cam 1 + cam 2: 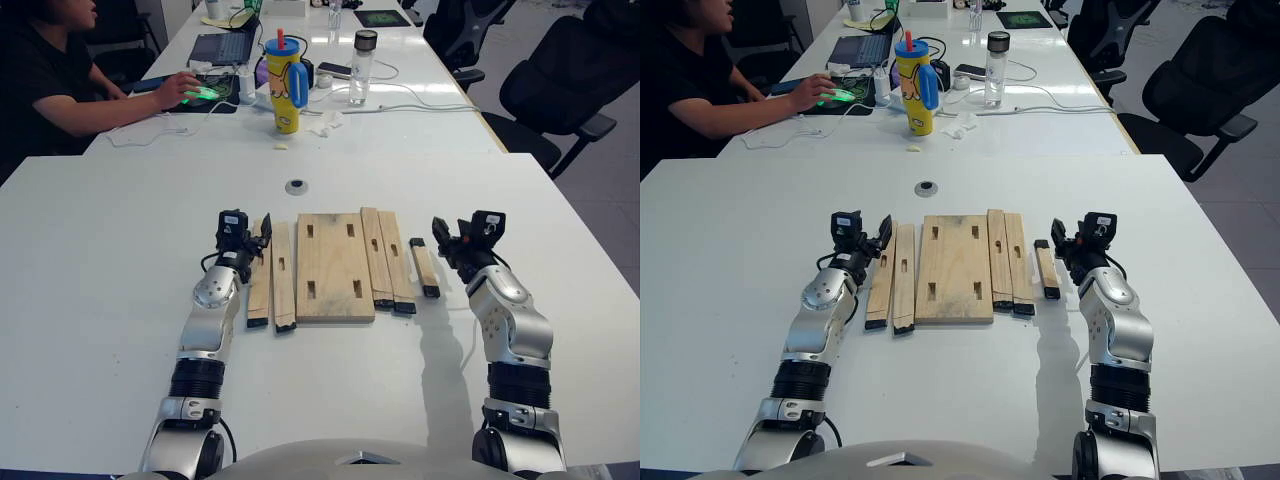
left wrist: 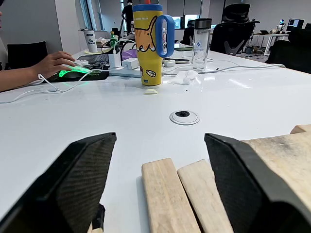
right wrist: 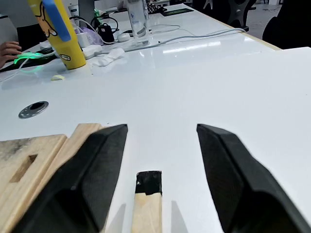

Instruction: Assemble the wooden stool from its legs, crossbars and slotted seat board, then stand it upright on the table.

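Observation:
The slotted seat board [image 1: 335,266] lies flat at the table's middle. Two wooden slats [image 1: 272,275] lie side by side to its left, and two more [image 1: 386,258] lie against its right edge. A short crossbar [image 1: 425,266] with black ends lies further right. My left gripper [image 1: 248,232] is open and low over the far ends of the left slats [image 2: 167,194], with one finger [image 2: 77,184] on either side. At the far end of the short crossbar [image 3: 147,206] my right gripper [image 1: 452,238] is open, its fingers [image 3: 233,170] well above the black tip. Neither gripper holds anything.
A round cable grommet [image 1: 296,187] sits in the tabletop just beyond the parts. On the table behind stand a yellow cup [image 1: 284,85], a water bottle [image 1: 362,65], cables and a laptop [image 1: 225,47]. White tabletop [image 1: 100,260] stretches to both sides.

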Controlling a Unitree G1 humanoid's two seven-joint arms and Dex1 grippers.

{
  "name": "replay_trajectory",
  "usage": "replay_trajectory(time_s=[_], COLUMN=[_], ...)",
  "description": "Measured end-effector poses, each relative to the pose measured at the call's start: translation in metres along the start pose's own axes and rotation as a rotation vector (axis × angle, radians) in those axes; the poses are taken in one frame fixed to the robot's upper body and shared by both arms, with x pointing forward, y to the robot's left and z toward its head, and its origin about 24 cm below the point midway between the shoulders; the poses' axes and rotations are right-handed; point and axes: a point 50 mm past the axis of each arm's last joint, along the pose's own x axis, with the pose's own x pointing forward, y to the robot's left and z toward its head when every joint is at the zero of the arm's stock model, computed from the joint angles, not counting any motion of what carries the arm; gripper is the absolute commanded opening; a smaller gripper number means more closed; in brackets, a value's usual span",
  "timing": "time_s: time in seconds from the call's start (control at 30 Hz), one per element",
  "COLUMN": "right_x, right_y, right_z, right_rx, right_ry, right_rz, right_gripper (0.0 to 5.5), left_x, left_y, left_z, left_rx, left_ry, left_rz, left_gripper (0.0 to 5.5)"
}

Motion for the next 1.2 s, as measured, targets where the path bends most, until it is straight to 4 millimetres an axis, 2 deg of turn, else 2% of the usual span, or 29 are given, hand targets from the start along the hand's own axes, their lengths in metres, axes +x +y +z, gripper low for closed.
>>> replay_trajectory(time_s=[0.77, 0.97, 1.2], right_x=[0.002, 0.003, -0.004], right_y=[0.009, 0.005, 0.005], right_z=[-0.011, -0.021, -0.048], right_rx=[-0.062, -0.074, -0.129], right_ry=[0.074, 0.146, 0.308], right_rz=[0.045, 0.034, 0.054], right_gripper=[2.64, 2.64, 2.64], left_x=[0.000, 0.001, 0.001], left_y=[-0.001, -0.002, -0.002], left_z=[-0.001, -0.002, -0.003], left_rx=[-0.001, -0.001, -0.002], left_ry=[0.001, 0.003, 0.003], left_rz=[-0.002, -0.006, -0.005], left_gripper=[3.41, 3.41, 3.41])
